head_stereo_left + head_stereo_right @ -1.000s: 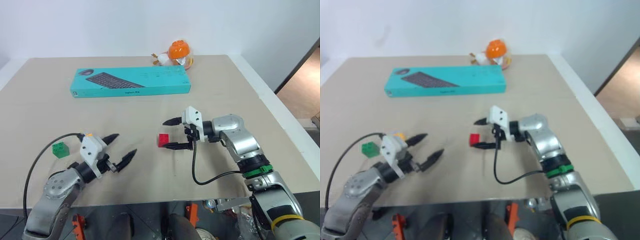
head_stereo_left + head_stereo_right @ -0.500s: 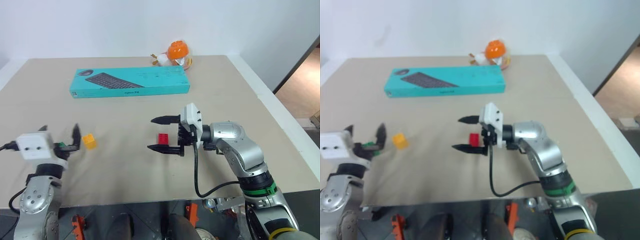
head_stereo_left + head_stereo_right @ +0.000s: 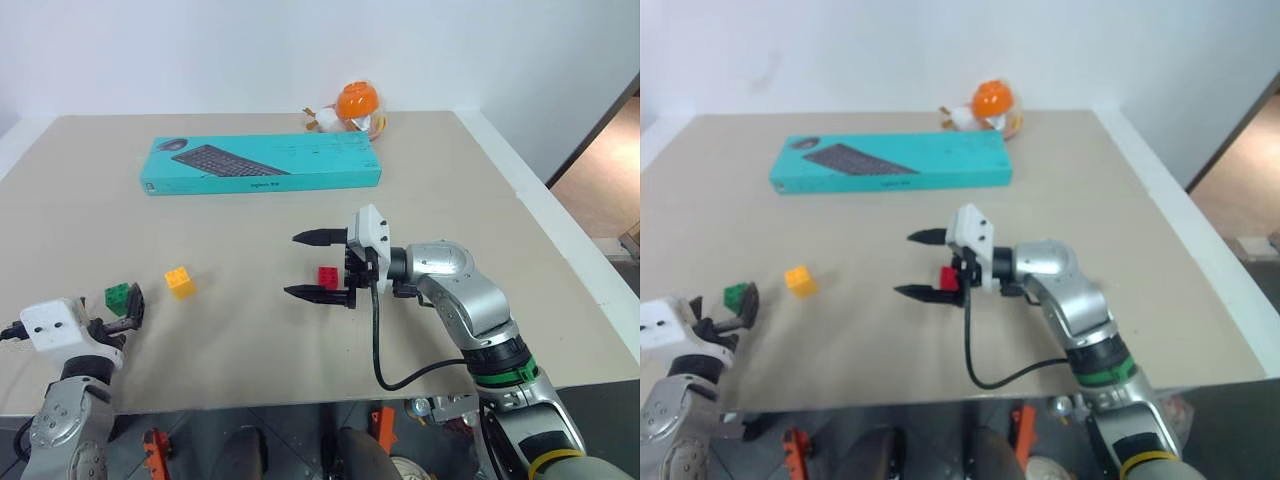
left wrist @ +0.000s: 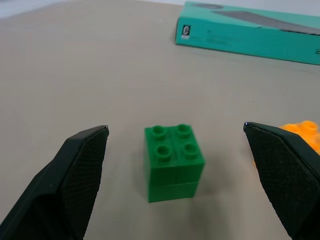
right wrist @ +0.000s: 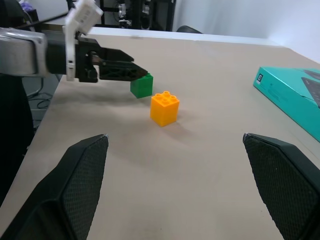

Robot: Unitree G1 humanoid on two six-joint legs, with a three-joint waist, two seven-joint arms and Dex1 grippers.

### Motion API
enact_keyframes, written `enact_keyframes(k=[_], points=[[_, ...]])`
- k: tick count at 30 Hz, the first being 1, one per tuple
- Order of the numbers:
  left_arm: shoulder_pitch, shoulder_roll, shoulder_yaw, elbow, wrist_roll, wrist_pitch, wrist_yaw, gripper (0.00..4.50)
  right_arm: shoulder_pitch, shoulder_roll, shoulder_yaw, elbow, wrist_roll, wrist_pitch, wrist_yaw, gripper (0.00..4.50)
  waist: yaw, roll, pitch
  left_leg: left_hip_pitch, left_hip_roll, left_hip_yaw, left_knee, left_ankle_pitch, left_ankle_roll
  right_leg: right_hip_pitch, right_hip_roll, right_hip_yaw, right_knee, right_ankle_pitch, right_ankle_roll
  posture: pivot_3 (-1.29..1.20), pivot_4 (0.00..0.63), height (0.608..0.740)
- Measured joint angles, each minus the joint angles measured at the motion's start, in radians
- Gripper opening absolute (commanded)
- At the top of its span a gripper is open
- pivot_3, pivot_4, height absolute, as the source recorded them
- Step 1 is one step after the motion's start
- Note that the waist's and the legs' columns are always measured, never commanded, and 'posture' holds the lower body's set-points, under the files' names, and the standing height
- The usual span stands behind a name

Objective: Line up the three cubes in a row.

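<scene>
**A:** Where are the three blocks now?

**B:** The green block (image 3: 118, 296) sits on the table (image 3: 450, 180) at about 8 o'clock in the head view, close to the near edge. The yellow-orange block (image 3: 179, 281) is just beside it, toward 3 o'clock, not touching. The red block (image 3: 328, 277) is well apart from those two, near the middle of the table.

**A:** What about the left gripper (image 4: 175, 190)?

**B:** It is wide open. The green block stands between its two black fingers (image 4: 80, 175), and neither finger touches it. A second ago this gripper was farther toward the middle, pointing at 2 o'clock, and the green block was off to its side. Now it has swung out toward 9 o'clock and points straight away from the robot, right at the green block.

**A:** And the right gripper (image 3: 322, 265)?

**B:** Wide open too, holding nothing. It points toward 9 o'clock. The red block sits back between its fingers, close to the white part of the hand. Whether it touches them I cannot tell. A second ago the red block was out by the fingertips. The gripper has slid toward 9 o'clock, so its tips now reach past the block.

**A:** Anything else?

**B:** The teal keyboard box (image 3: 260, 163) lies at 12 o'clock, and the round orange-and-white toy (image 3: 350, 106) sits behind it. Both are where they were.
</scene>
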Motion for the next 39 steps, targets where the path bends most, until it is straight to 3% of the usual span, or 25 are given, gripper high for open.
enact_keyframes(k=[12,13,14,21,32,39], points=[[-0.086,0.065,0.000,0.173,-0.008,0.045,-0.015,4.50,0.000,-0.026,0.000,0.000,-0.003,-0.001,0.013,4.46,0.000,-0.001,0.000,0.000,0.001,0.000,0.000,0.000,0.000,0.000,0.000,0.000,0.000,0.000,0.000,0.00,0.150,0.740],[-0.094,0.072,0.000,0.187,-0.006,0.049,-0.015,3.96,0.000,-0.030,0.000,0.000,-0.004,-0.001,0.011,4.50,0.000,-0.001,0.000,0.000,0.001,0.000,0.000,0.000,0.000,0.000,0.000,0.000,0.000,0.000,0.000,0.00,0.150,0.740],[-0.099,0.074,0.000,0.195,-0.005,0.050,-0.014,3.79,0.001,-0.032,0.000,0.000,-0.005,-0.002,0.010,4.50,0.000,-0.001,0.000,0.000,0.001,0.000,0.000,0.000,0.000,0.000,-0.001,0.000,0.000,0.000,0.000,0.00,0.150,0.740],[-0.112,0.077,0.000,0.215,0.026,0.050,0.012,1.36,0.002,-0.042,0.000,0.000,-0.010,-0.007,-0.005,4.50,0.000,-0.001,0.000,0.000,0.003,0.000,0.000,0.000,0.000,-0.001,-0.001,0.000,0.000,0.000,0.000,0.00,0.150,0.740],[-0.098,0.106,0.003,0.224,0.054,0.038,0.000,1.34,0.004,-0.042,0.000,0.000,-0.012,-0.017,-0.006,4.50,0.000,-0.001,0.000,0.000,0.004,0.000,-0.001,0.000,0.000,-0.001,0.000,0.000,0.000,0.000,-0.001,0.00,0.150,0.740],[-0.076,0.222,0.003,0.157,0.071,-0.007,-0.106,1.34,0.005,-0.044,0.000,0.000,-0.012,-0.019,-0.006,4.50,0.000,-0.002,0.000,-0.001,0.005,0.001,-0.001,0.000,0.000,-0.003,-0.001,0.000,0.000,0.001,-0.002,0.00,0.150,0.740]])
